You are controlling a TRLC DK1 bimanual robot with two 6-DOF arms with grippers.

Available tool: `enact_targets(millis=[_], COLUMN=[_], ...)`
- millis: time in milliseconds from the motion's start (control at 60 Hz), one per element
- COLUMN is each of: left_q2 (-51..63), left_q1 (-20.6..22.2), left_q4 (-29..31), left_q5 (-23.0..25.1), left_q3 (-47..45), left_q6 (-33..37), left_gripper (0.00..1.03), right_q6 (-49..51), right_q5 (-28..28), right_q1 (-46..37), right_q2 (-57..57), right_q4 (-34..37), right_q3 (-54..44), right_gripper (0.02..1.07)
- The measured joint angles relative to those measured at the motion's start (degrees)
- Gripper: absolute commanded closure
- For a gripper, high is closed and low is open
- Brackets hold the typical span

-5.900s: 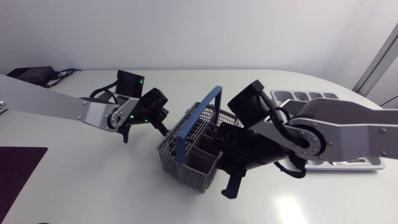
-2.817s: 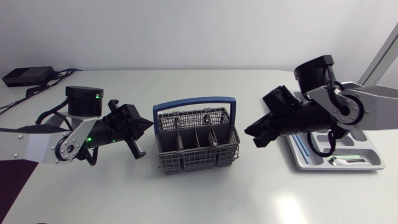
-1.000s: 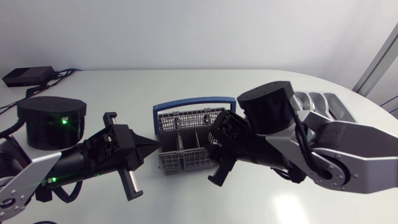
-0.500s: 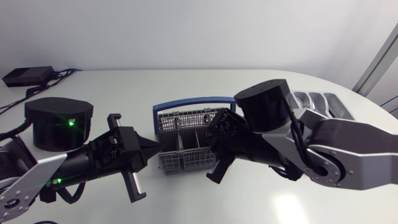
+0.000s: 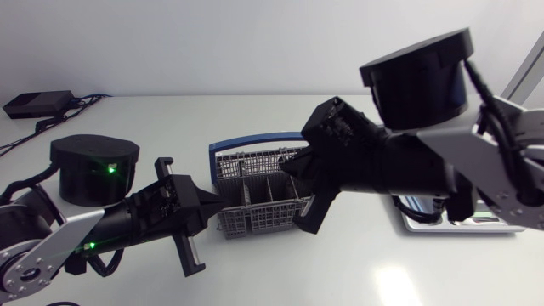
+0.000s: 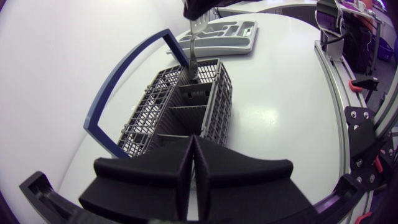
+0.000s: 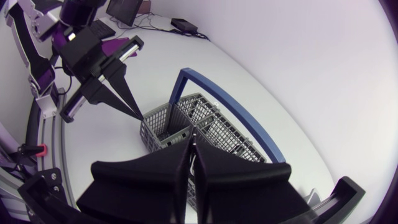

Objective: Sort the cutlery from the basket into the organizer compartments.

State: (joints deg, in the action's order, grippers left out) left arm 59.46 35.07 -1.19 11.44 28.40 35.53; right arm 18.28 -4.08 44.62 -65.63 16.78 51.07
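Left gripper, pinched together and empty, points at one end of the basket. Right gripper clamps a cutlery piece standing in its other end

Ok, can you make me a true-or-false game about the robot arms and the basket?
1. The grey plastic basket has a blue handle. True.
2. The left gripper is wide open. False: its black fingers are pressed together, with nothing between them.
3. The right gripper holds a silver piece of cutlery above the basket. True.
4. The basket lies tipped on its side. False: it stands upright on the white table.
5. The pale grey organizer tray sits beside the left arm. False: it lies beyond the basket, on the right arm's side.
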Motion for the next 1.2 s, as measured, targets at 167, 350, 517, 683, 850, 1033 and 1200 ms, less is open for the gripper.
enact_targets(millis=[167,350,517,683,850,1033,1200], left_q2=[0.33,0.33,0.35,0.81,0.87,0.87,0.87], left_q1=[0.37,0.37,0.44,0.74,1.36,2.05,2.14], left_q4=[0.00,0.00,0.00,-0.20,-0.20,-0.20,-0.20], left_q5=[0.02,0.00,-0.22,-0.42,-0.68,-1.27,-1.51], left_q3=[0.00,0.00,0.00,0.00,0.00,0.00,0.00], left_q6=[0.00,0.00,0.00,0.00,0.00,-0.07,-0.63], left_gripper=[1.00,1.00,1.00,1.00,1.00,1.00,1.00], right_q6=[-2.27,-3.32,-3.34,-3.30,-2.84,-2.67,-2.69], right_q5=[-6.19,-10.67,-15.41,-19.04,-20.15,-16.74,-14.47], right_q1=[-2.82,-7.82,-17.42,-31.52,-43.91,-52.65,-57.88], right_q2=[3.39,7.85,10.45,10.01,7.54,2.51,-5.07], right_q4=[6.62,13.57,20.15,26.29,27.23,26.32,23.45], right_q3=[4.68,9.64,12.96,16.26,17.18,17.18,17.70], right_gripper=[1.02,1.02,1.02,1.02,1.02,1.02,1.02])
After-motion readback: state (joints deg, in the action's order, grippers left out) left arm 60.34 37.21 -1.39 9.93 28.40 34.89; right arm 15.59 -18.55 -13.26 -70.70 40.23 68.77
